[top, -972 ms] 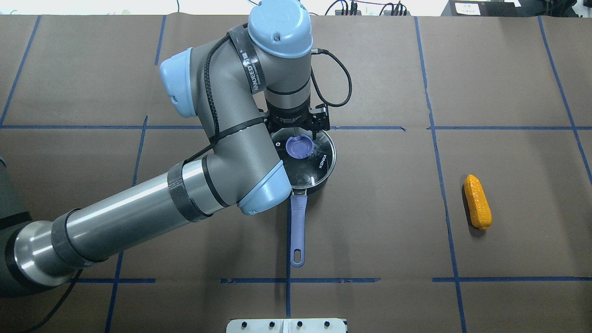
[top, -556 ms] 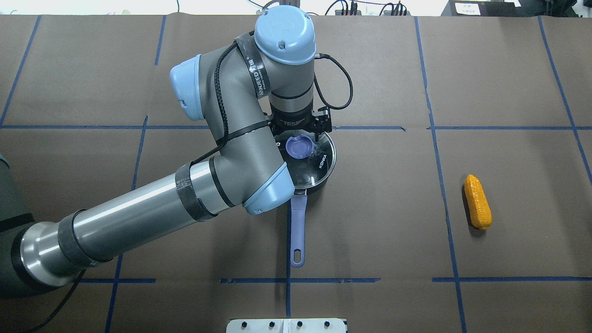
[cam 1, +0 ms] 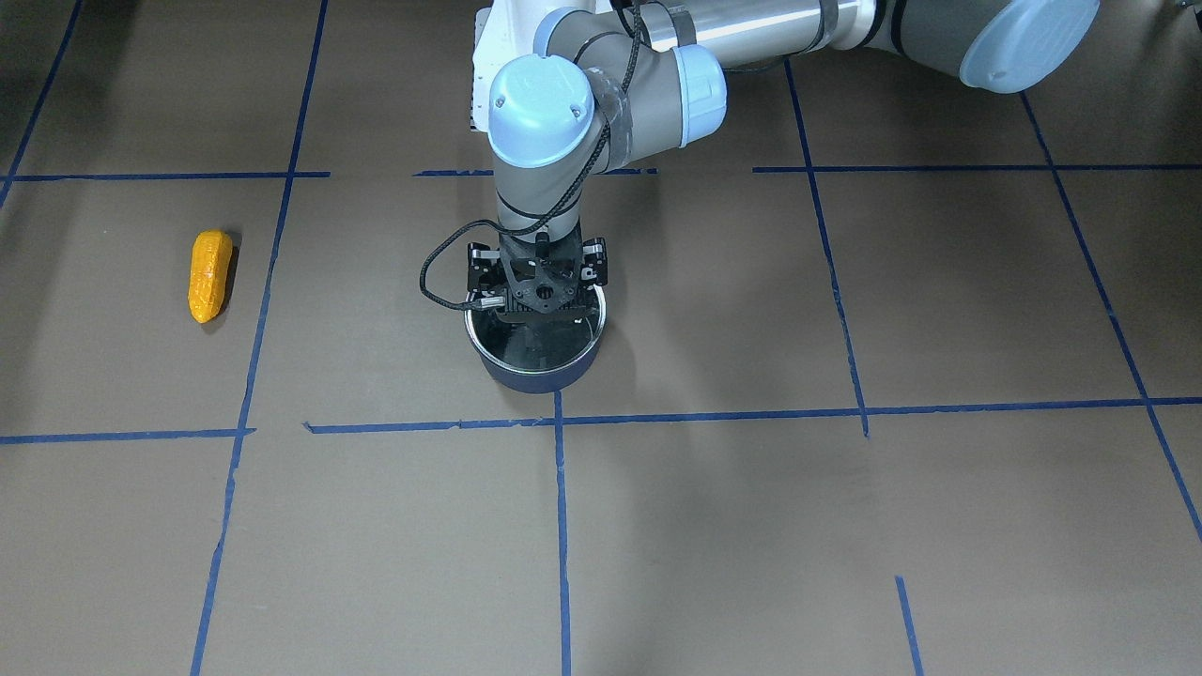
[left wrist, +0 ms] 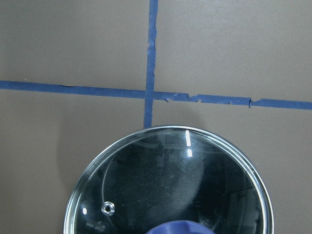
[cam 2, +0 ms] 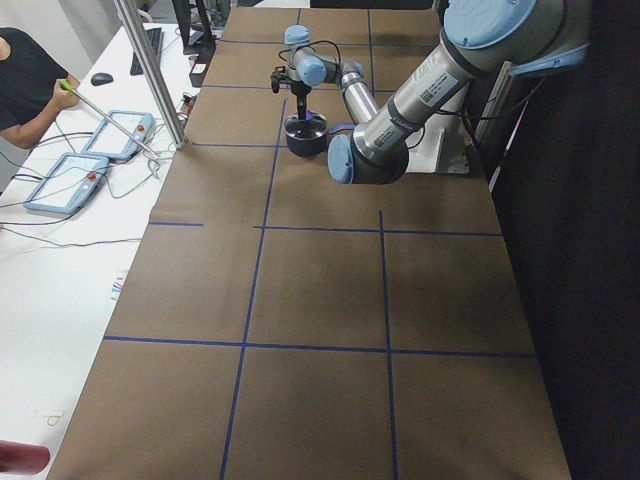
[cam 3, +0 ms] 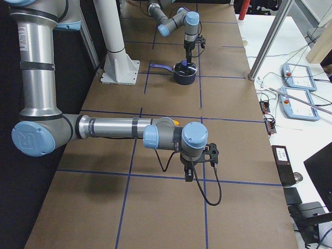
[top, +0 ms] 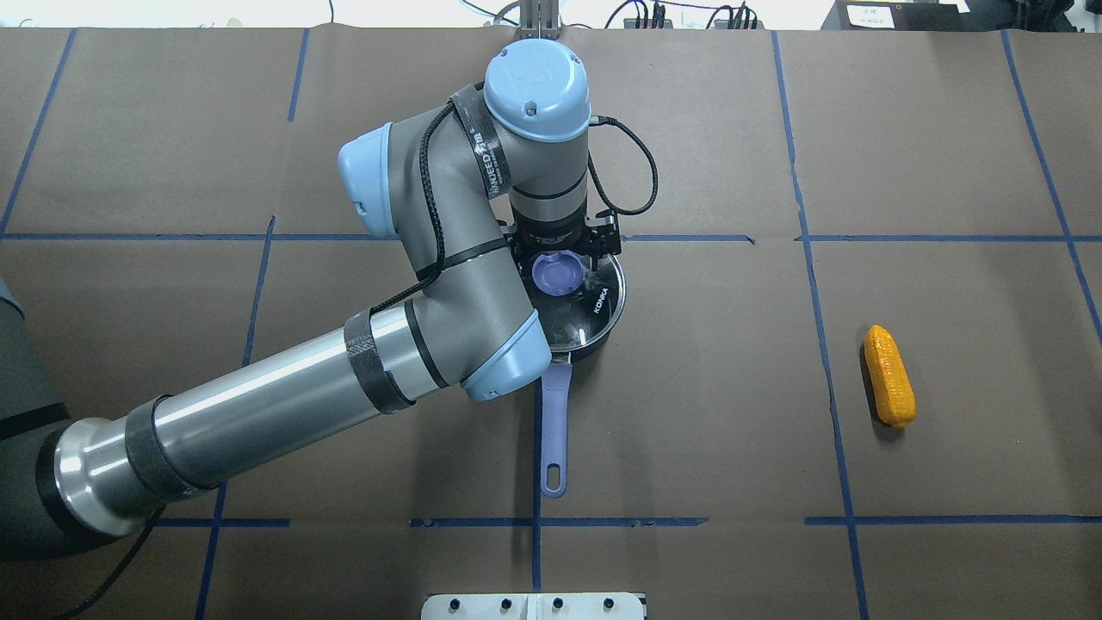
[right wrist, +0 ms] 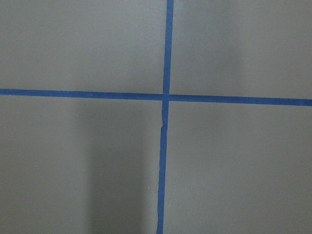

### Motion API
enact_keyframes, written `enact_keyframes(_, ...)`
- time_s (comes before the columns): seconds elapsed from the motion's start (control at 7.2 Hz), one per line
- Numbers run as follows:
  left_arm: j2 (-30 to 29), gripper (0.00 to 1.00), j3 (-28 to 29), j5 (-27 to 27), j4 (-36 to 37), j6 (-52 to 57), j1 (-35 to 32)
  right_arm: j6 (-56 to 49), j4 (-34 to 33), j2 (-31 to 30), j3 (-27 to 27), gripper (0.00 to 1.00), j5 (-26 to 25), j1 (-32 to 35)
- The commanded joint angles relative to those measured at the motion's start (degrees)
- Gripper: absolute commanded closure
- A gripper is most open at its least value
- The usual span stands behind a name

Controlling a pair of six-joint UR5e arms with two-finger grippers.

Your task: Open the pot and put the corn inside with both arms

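1. Grey left arm [top: 284, 405] reached over the pot [top: 590, 312]; its left gripper [cam 1: 537, 305] was not clasping the lid knob [top: 556, 274].
2. Pot sat lidded.
3. Corn [top: 889, 387] lay at its three o'clock, well apart.
4. Right gripper [cam 3: 189, 175]: empty; open or closed unreadable.

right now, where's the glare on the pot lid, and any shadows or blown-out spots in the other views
Left wrist view: sharp, small white glints on the glass lid near its upper rim. Right wrist view: soft vertical shadow band on the table left of centre, no glare. Overhead view: strip beyond the table's far edge is blown out white.
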Motion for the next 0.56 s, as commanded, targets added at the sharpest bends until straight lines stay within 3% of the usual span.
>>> enact_keyframes(0.0,0.13,0.00,0.05,0.00,-0.04,-0.09,0.71,-0.03,0.00,0.00,-0.03,0.00,-0.01,0.00)
enact_keyframes(0.14,-0.05,0.24,0.05,0.00,0.31,-0.17,0.71,-0.03,0.00,0.00,-0.03,0.00,-0.01,0.00)
enact_keyframes(0.28,0.04,0.70,-0.30,0.00,0.57,-0.17,0.71,0.06,0.00,0.00,-0.12,0.00,-0.01,0.00)
enact_keyframes(0.42,-0.05,0.91,-0.48,0.00,0.66,-0.17,0.71,0.15,0.00,0.00,0.05,0.00,-0.01,0.00)
